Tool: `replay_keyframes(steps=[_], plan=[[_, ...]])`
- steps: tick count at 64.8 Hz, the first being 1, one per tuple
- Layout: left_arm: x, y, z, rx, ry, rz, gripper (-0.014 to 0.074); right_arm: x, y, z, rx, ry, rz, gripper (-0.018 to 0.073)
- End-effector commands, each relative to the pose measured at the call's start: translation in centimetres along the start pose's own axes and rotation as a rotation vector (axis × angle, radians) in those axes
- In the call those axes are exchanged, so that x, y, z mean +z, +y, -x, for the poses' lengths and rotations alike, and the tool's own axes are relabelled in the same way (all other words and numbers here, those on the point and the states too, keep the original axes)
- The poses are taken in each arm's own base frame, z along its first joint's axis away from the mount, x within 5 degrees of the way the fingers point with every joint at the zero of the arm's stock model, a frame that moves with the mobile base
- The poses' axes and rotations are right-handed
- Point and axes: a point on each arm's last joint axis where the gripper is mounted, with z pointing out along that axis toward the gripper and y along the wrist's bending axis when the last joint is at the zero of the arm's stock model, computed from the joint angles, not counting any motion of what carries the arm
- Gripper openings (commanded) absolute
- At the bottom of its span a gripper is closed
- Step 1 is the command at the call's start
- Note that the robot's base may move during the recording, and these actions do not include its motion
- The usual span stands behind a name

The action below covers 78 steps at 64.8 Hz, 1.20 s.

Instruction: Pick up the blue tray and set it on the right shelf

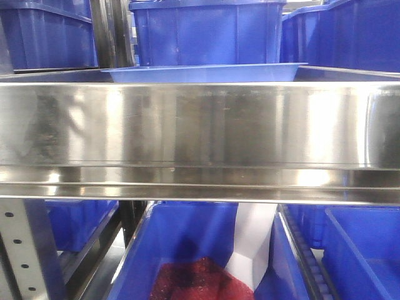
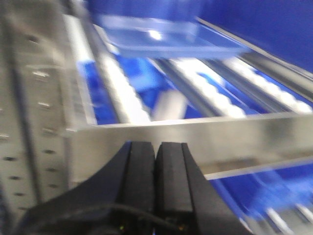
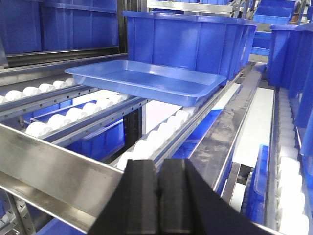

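Note:
The blue tray (image 1: 200, 73) rests flat on white rollers (image 3: 164, 129) of the right shelf, behind its tall shiny steel front lip (image 1: 200, 125). Only the tray's rim shows over the lip in the front view. In the right wrist view the tray (image 3: 146, 78) lies ahead and to the left of my right gripper (image 3: 160, 164), which is shut on nothing just before the lip (image 3: 54, 171). The left wrist view is blurred; my left gripper (image 2: 156, 144) is shut and empty, in front of the lip (image 2: 195, 137), with the tray (image 2: 166, 36) further back. Neither gripper touches the tray.
Deep dark-blue bins (image 1: 206, 31) stand right behind the tray (image 3: 186, 39) and on both sides. Below the shelf are more blue bins (image 1: 362, 250), one holding red material (image 1: 194, 281). A grey perforated upright (image 1: 19, 250) stands at the lower left.

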Motion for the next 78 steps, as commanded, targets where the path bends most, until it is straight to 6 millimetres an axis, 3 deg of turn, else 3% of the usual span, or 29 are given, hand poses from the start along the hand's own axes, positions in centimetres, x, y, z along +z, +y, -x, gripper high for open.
replay_keyframes(steps=[1,16,31,37,78], plan=[[-0.2,0.1,0.9,0.020,-0.152,0.050,-0.0049,-0.2,0.1,1.7,-0.023,-0.111,0.012,0.0055],[1.2,1.8,-3.5,0.046,-0.364,0.209,-0.0049,-0.2,0.1,1.7,-0.023,-0.111,0.012,0.0055],[3.1,3.5,-8.7,0.043,-0.459,0.291,-0.0049,-0.2,0.1,1.7,-0.023,-0.111,0.012,0.0055],[3.2,3.7,-9.1,0.025,-0.390,0.321,-0.0049,-0.2,0.1,1.7,-0.023,-0.111,0.012,0.0055],[3.2,3.7,-9.1,0.026,-0.396,0.323,-0.0049,-0.2,0.1,1.7,-0.023,-0.111,0.012,0.0055]])
